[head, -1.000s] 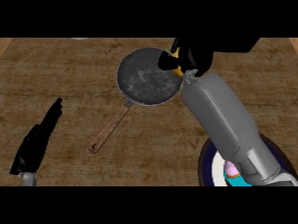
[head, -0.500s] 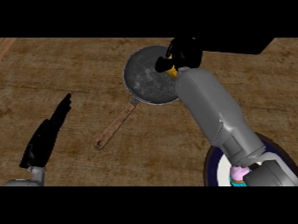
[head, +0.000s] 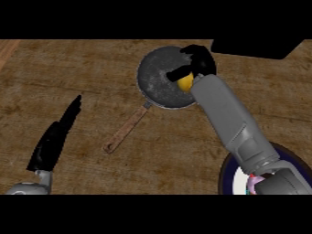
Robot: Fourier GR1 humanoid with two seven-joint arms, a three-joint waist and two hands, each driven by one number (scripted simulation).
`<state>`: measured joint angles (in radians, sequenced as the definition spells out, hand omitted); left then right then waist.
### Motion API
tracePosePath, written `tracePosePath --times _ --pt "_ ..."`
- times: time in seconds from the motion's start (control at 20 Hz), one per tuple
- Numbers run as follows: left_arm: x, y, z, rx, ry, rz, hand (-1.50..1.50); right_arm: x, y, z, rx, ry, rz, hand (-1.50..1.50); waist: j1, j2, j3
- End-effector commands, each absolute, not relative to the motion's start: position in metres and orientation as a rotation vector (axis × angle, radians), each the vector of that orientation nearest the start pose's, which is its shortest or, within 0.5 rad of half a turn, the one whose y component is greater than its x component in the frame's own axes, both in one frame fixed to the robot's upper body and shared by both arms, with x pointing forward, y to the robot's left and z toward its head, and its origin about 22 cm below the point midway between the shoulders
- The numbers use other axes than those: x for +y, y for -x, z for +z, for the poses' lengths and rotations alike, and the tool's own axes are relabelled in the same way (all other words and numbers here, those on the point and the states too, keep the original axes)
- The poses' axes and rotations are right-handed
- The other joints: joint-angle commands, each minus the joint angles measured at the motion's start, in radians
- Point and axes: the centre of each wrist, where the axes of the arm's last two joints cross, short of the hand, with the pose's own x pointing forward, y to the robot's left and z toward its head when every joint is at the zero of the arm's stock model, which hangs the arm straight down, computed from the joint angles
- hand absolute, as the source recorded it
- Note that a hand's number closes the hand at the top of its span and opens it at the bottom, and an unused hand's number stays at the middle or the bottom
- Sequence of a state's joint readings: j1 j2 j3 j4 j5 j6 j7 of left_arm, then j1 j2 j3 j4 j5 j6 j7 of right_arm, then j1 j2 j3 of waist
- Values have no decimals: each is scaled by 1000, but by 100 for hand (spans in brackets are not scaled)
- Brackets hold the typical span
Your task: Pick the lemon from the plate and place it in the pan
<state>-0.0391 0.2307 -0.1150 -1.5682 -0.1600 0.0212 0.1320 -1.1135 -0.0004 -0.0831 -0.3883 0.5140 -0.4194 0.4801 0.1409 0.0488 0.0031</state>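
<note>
Kitchen counter, contents from lower edge upward.

1. Plate (head: 226, 176), lower right corner. Round, dark blue rim, pale centre; largely covered by the right arm's elbow end. Nothing of the lemon lies on it.

2. Left hand (head: 52, 139), lower left. Black, on a grey wrist; fingers straight and close together, pointing up and slightly right. Holds nothing, resting over the counter well apart from the pan.

3. Counter (head: 151, 169). Brown wood, coarse grain running across; a lighter plank strip at the upper left.

4. Right forearm (head: 229, 119). Smooth grey casing, stretched diagonally from the plate at lower right up to the pan's right rim, crossing over that rim.

5. Pan (head: 159, 84), upper centre. Round, dark grey, speckled floor; thin brown handle (head: 126, 130) slanting down and left, a small loop at its end.

6. Lemon (head: 185, 82). Yellow, only a small patch showing, over the right part of the pan's floor. It sits inside the right hand, between a black digit above it and the wrist end below. Whether it touches the pan floor cannot be told.

7. Right hand (head: 197, 61), over the pan's upper right rim. Black; fingers curled inward around the lemon, one digit jutting left across the fruit's top.

8. Black block (head: 256, 48), upper right, flat and featureless, just beside the hand.
</note>
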Motion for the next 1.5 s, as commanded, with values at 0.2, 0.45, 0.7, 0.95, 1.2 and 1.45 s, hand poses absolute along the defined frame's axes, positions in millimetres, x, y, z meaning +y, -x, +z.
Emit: tracePosePath --times 0.2,0.45,0.7,0.95,1.2,1.45 --pt "254 -254 21 -1459 -256 -351 0 -100 -445 86 -1373 657 28 -150 -3 -4 -1" --pt "265 -245 16 -1431 -271 -347 0 -108 -446 83 -1388 713 -195 -150 -27 -12 -1" --pt "281 -241 16 -1426 -298 -294 0 -125 -445 71 -1369 778 -369 -150 -73 -26 -2" --pt "273 -239 24 -1397 -336 -280 0 -150 -429 41 -1447 783 -390 -150 -122 -43 -2" --pt "299 -232 7 -1373 -350 -252 0 -197 -412 21 -1471 794 -310 -150 -150 -53 -3" --pt "297 -228 5 -1376 -374 -238 0 -234 -381 11 -1453 811 -281 -150 -161 -57 -4"
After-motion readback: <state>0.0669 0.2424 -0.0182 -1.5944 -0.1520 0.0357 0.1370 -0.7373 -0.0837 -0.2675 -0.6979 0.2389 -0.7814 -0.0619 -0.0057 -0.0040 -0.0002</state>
